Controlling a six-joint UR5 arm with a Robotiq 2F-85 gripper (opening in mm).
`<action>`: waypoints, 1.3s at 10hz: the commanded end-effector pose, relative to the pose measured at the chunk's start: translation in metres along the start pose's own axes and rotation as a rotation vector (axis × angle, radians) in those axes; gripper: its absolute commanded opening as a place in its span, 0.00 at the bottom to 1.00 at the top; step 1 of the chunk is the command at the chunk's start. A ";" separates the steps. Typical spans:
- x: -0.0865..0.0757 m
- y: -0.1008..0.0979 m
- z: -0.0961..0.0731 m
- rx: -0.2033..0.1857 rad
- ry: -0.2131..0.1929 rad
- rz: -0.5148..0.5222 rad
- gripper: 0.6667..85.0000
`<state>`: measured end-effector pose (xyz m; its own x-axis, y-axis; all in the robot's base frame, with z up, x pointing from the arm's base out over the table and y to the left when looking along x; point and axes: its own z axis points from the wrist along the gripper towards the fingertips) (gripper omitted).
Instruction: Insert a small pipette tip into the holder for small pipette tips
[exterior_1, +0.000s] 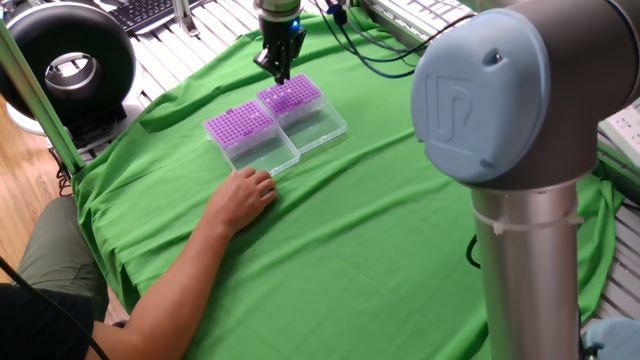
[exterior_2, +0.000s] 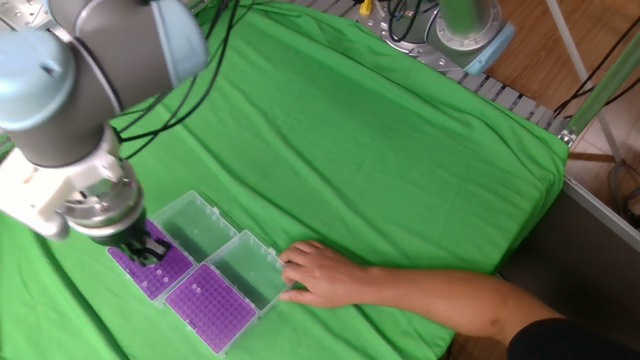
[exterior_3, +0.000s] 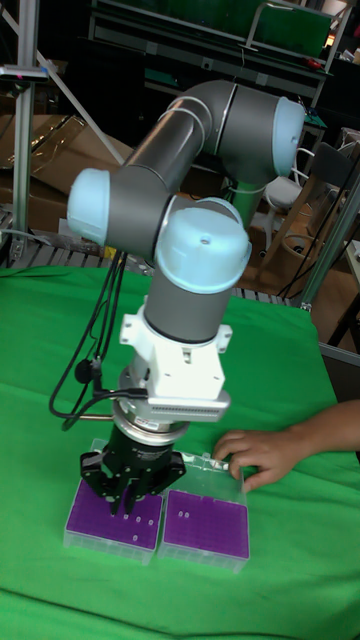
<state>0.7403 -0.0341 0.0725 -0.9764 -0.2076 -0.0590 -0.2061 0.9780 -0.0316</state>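
Observation:
Two clear boxes with purple tip holders stand side by side on the green cloth. My gripper (exterior_1: 280, 70) (exterior_2: 150, 250) (exterior_3: 128, 505) hangs just above the holder farther from the person (exterior_1: 291, 96) (exterior_2: 152, 272) (exterior_3: 108, 522). Its fingers are drawn together to a point. The other holder (exterior_1: 240, 125) (exterior_2: 210, 305) (exterior_3: 206, 526) lies beside it. Which one takes small tips I cannot tell. No small pipette tip can be made out between the fingers; it is too small to see.
A person's hand (exterior_1: 245, 195) (exterior_2: 320, 275) (exterior_3: 262, 455) rests on the cloth against the nearer box. The clear lids (exterior_2: 195, 225) lie open. My arm's large joint (exterior_1: 500, 90) fills the right of one fixed view. Cables (exterior_1: 380, 60) trail behind the boxes.

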 end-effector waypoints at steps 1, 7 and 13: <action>-0.004 -0.013 0.004 -0.022 -0.021 -0.005 0.25; 0.006 0.001 0.021 -0.026 -0.024 0.014 0.25; 0.014 0.004 0.024 -0.033 -0.022 0.019 0.24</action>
<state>0.7303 -0.0368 0.0478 -0.9766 -0.2006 -0.0770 -0.2004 0.9797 -0.0108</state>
